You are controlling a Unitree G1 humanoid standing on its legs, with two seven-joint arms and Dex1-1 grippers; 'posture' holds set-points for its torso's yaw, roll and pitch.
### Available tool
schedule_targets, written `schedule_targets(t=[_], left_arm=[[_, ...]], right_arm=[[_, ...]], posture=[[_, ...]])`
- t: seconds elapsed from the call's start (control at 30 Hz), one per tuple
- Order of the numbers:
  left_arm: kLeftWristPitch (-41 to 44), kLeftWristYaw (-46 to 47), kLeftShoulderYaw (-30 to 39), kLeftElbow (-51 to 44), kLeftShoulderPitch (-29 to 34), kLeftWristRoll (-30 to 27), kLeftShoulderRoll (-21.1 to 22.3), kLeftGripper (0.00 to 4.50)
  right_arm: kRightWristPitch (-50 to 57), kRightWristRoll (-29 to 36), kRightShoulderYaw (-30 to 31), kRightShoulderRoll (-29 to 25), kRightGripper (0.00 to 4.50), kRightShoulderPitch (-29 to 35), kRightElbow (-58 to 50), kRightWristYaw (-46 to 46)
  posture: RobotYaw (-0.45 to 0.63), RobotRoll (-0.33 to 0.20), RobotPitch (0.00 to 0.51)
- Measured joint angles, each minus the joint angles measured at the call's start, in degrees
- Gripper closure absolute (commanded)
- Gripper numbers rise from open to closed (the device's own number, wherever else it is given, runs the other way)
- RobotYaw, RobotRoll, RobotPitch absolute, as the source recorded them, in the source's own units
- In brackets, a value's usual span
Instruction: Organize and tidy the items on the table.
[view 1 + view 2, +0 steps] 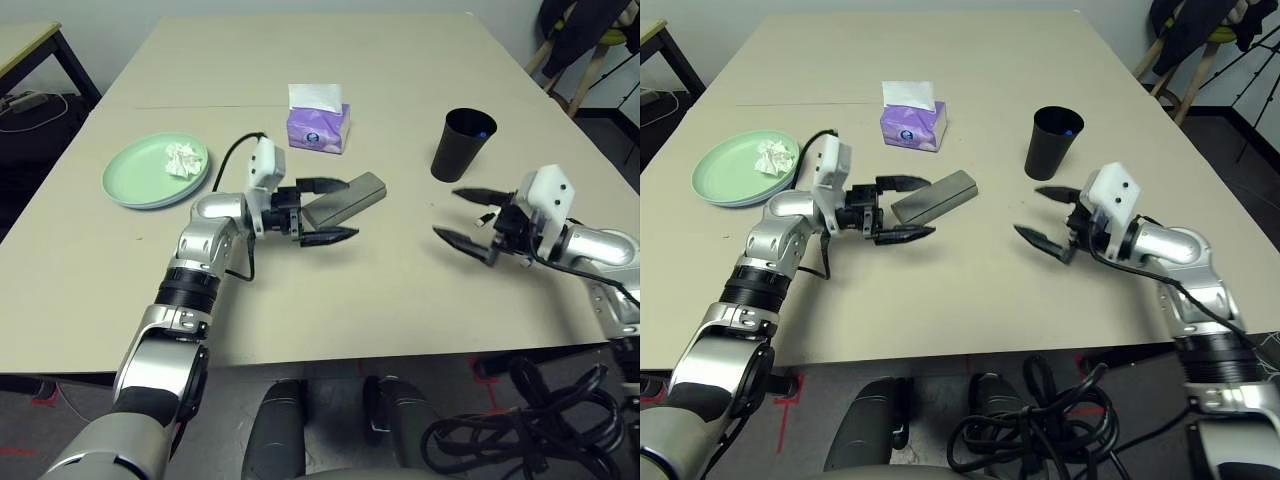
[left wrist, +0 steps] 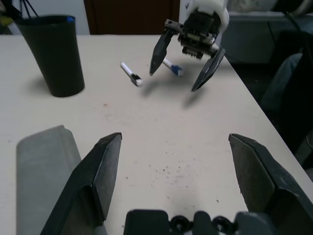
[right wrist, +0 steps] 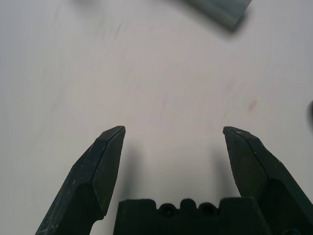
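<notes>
Tidying partly done, pens still loose

The left gripper [image 1: 335,211] is hovering with its jaws spread wide and gripping nothing; the grey glasses case [image 1: 345,199] is lying between and just beyond its fingers, near the middle of the table [image 1: 300,300], apparently released. The right gripper [image 1: 1050,220] is also hanging wide open and empty, low over the table towards its right edge.

The green plate [image 1: 140,175] is sitting near the left edge, seemingly stacked on a second plate whose rim is peeking out underneath, and the crumpled tissue [image 1: 183,158] is resting on it. The black cup [image 1: 462,145] is standing upright right of centre, with something blue-tipped showing inside. The purple tissue box [image 1: 318,125] is sitting just beyond the case.

Judging by this, plates, tissue and case are looking dealt with. Two white pens [image 2: 131,73] are still lying on the table between the cup and the right gripper, so collecting them, probably into the cup, appears to be what is remaining
</notes>
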Motion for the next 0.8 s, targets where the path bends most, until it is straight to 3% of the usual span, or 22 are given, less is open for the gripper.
schedule_targets(t=[0.17, 0.37, 0.63, 0.8], left_arm=[[1.7, 2.5, -0.2, -0.7, 0.1, 0.0, -1.1, 0.03], [1.8, 5.7, 0.3, -2.5, 1.6, -0.2, -1.9, 0.03], [2.9, 8.4, 1.7, -5.0, 3.6, -1.3, -2.6, 0.03], [3.7, 9.3, 1.7, -6.6, 3.9, -1.4, -3.1, 0.03]], right_arm=[[-11.6, -8.7, 6.0, -4.5, 0.0, -10.5, 14.5, 9.4], [-25.5, -20.8, 13.1, -6.0, 0.0, -23.5, 30.2, 12.1], [-41.3, -29.9, 19.0, -4.1, 0.0, -30.9, 38.6, 11.2], [-48.3, -35.4, 21.7, -3.0, 0.0, -33.4, 41.6, 6.0]], posture=[[0.02, 0.0, 0.105], [0.03, 0.0, 0.111], [0.05, 0.0, 0.123], [0.06, 0.0, 0.127]])
